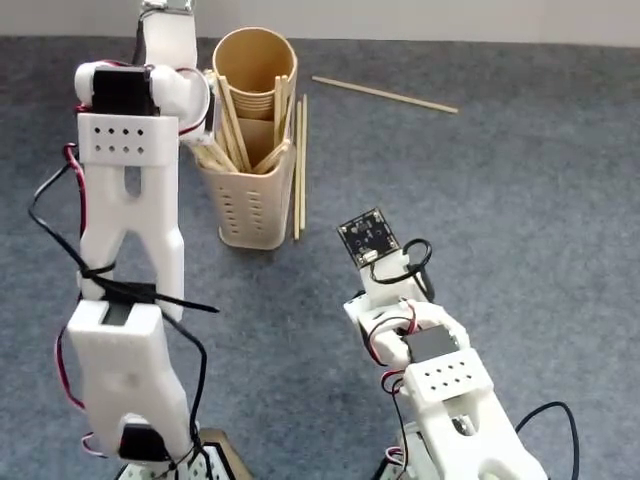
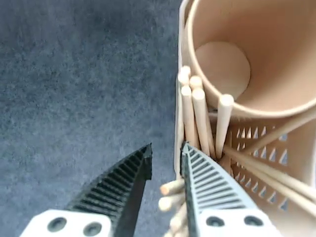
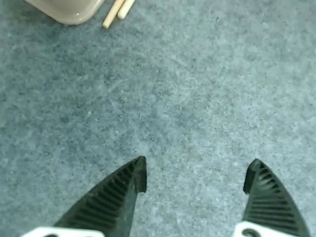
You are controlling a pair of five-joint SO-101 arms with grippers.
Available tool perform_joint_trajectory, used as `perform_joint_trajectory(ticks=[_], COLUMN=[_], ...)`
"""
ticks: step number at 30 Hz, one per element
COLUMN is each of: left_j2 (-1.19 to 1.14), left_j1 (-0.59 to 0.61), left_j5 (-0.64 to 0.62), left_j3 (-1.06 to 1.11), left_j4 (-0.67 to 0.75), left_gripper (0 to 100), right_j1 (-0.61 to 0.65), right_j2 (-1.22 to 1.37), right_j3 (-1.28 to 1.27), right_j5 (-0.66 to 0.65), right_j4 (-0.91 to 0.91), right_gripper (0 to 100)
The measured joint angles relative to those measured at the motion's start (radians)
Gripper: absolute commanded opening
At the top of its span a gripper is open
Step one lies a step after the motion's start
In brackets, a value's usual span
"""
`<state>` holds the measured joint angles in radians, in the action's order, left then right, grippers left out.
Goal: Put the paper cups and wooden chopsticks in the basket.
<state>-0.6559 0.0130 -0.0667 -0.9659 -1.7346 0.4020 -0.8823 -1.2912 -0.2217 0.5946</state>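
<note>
A beige slotted basket (image 1: 250,205) stands upright on the grey carpet. Stacked paper cups (image 1: 255,75) and several wooden chopsticks (image 1: 232,130) are inside it. Two chopsticks (image 1: 299,165) lie along its right side, and one more chopstick (image 1: 385,95) lies alone further back. My left gripper (image 2: 166,155) hovers at the basket's left rim, narrowly open, one finger outside the basket wall (image 2: 177,123) and one over the chopstick ends (image 2: 195,113). The cup (image 2: 247,54) sits just beyond. My right gripper (image 3: 197,177) is wide open over bare carpet, near the basket's base (image 3: 69,10).
The left arm (image 1: 125,200) stretches along the basket's left side. The right arm (image 1: 420,350) sits at the front right, short of the basket. Open carpet lies to the right and behind.
</note>
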Motion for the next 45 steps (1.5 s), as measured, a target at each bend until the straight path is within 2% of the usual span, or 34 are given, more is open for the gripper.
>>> perform_joint_trajectory(ticks=[6, 17, 21, 27, 31, 37, 45], left_j2=[0.002, -0.084, -0.127, -0.158, -0.160, -0.014, 0.384], left_j1=[-0.003, -0.003, -0.003, -0.003, -0.003, -0.003, 0.037], left_j5=[0.000, 0.000, 0.000, 0.000, 0.000, 0.038, 0.080], left_j3=[0.052, 0.064, 0.015, -0.115, -0.241, -0.370, -0.321], left_j4=[0.017, 0.175, 0.166, 0.035, 0.000, -0.023, -0.023], left_gripper=[13, 13, 13, 13, 13, 13, 13], right_j1=[0.000, 0.000, 0.000, 0.000, 0.000, 0.000, 0.000], right_j2=[0.000, 0.000, 0.000, 0.000, 0.000, 0.000, 0.000], right_j3=[0.000, 0.000, 0.000, 0.000, 0.000, 0.000, 0.000], right_j5=[0.000, 0.000, 0.000, 0.000, 0.000, 0.000, 0.000], right_j4=[0.000, 0.000, 0.000, 0.000, 0.000, 0.000, 0.000], right_gripper=[31.3, 31.3, 31.3, 31.3, 31.3, 31.3, 31.3])
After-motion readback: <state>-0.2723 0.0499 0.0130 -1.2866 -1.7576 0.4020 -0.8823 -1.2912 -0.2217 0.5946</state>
